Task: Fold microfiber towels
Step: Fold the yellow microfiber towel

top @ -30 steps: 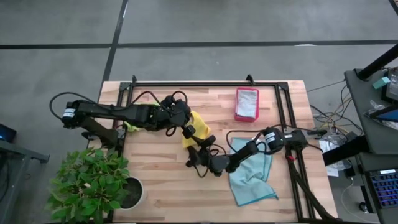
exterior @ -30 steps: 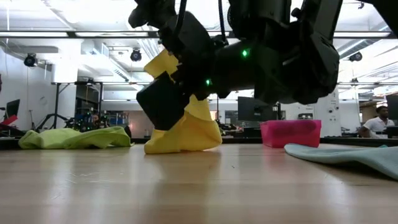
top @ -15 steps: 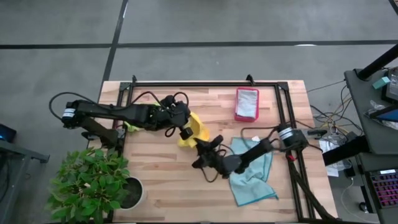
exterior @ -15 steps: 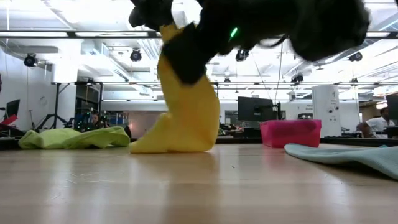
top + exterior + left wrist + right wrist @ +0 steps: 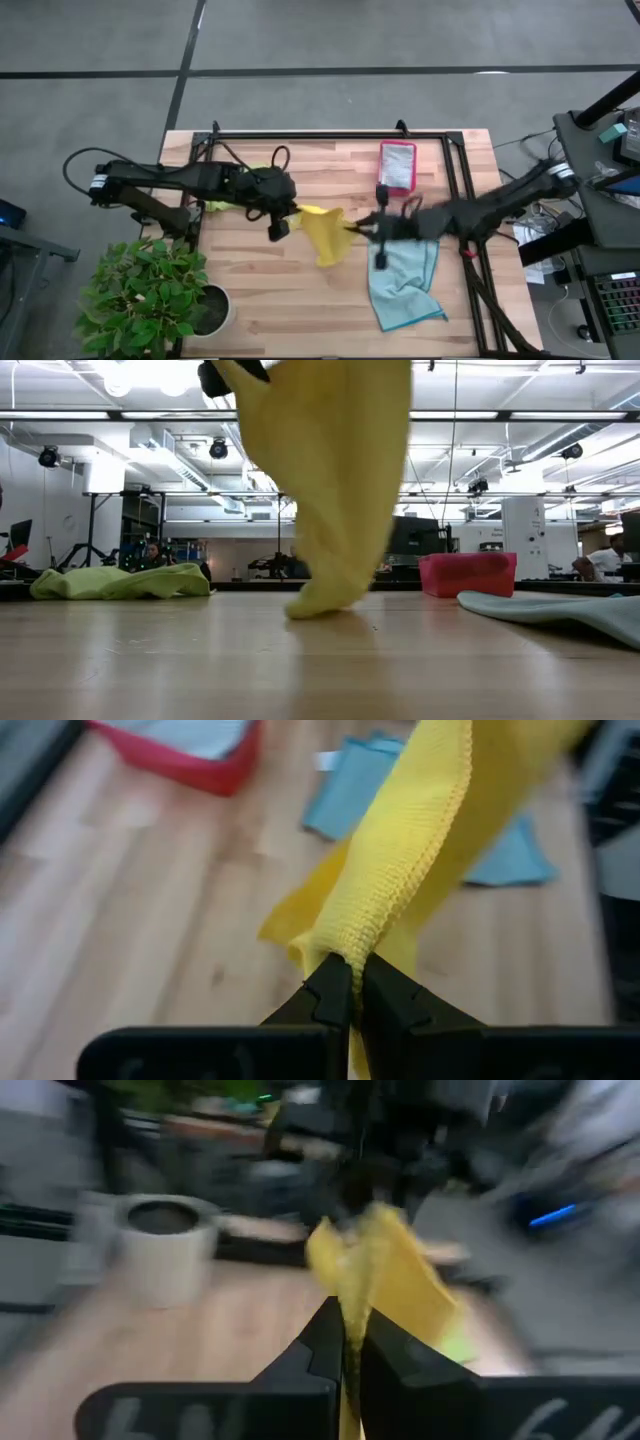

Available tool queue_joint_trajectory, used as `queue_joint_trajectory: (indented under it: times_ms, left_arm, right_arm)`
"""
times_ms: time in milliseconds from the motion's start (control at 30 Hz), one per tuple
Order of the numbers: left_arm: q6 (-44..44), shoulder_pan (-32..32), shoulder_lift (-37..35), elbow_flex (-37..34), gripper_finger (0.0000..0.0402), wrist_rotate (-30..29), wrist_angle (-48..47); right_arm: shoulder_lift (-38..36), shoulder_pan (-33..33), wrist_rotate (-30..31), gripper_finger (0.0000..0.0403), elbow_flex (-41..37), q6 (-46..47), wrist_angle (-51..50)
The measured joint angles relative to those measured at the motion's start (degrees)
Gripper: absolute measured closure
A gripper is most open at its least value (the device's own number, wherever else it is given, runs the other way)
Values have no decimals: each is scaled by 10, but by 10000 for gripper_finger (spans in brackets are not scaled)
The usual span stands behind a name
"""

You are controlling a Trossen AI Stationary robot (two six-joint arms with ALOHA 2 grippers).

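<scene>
The yellow microfiber towel [image 5: 324, 233] hangs stretched between the two arms above the middle of the wooden counter [image 5: 260, 300], its lowest fold just brushing the boards in the low view [image 5: 330, 598]. The left end effector [image 5: 283, 212] is clamped tight on one edge of it; in the left wrist view the hemmed border [image 5: 400, 880] rises straight out of the closed fingertips. The right end effector [image 5: 358, 226] pinches the opposite edge, its fingers likewise pressed together on the cloth [image 5: 375, 1275].

Just beside the right arm, a light blue towel [image 5: 402, 285] lies crumpled and flat near the counter's front right. A lime green towel [image 5: 120, 581] sits heaped at the left side, partly hidden under the left arm from above. A pink-red tray [image 5: 397, 167] rests toward the back right, well apart from the yellow towel. A potted plant [image 5: 150, 295] stands at the front left corner.
</scene>
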Motion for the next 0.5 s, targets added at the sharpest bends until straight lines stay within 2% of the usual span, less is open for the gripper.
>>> queue_joint_trajectory:
  times_ms: [33, 100, 167, 267, 333, 367, 433, 500]
  left_arm:
    - [3, 0, -6, 1, 401, 20, -1]
    - [22, 0, -20, 1, 401, 62, -8]
    - [41, 0, -33, 2, 401, 97, -17]
    - [55, -1, -52, 2, 402, 118, -25]
    - [56, 0, -67, 2, 401, 118, -18]
    - [56, 0, -71, 2, 401, 118, -10]
    - [56, 2, -78, 2, 402, 107, 6]
    - [61, 7, -80, 2, 402, 80, 5]
  right_arm:
    - [-21, -21, -61, 394, 6, 24, -35]
    - [-53, -55, -147, 394, 14, 42, -71]
    - [-78, -78, -188, 394, 17, 44, -105]
    - [-103, -106, -194, 394, 24, 51, -161]
    - [-111, -118, -228, 394, 25, 24, -187]
    - [-112, -121, -225, 394, 25, 19, -187]
    - [-112, -121, -179, 394, 25, 30, -182]
    - [-111, -128, -148, 394, 25, -3, -182]
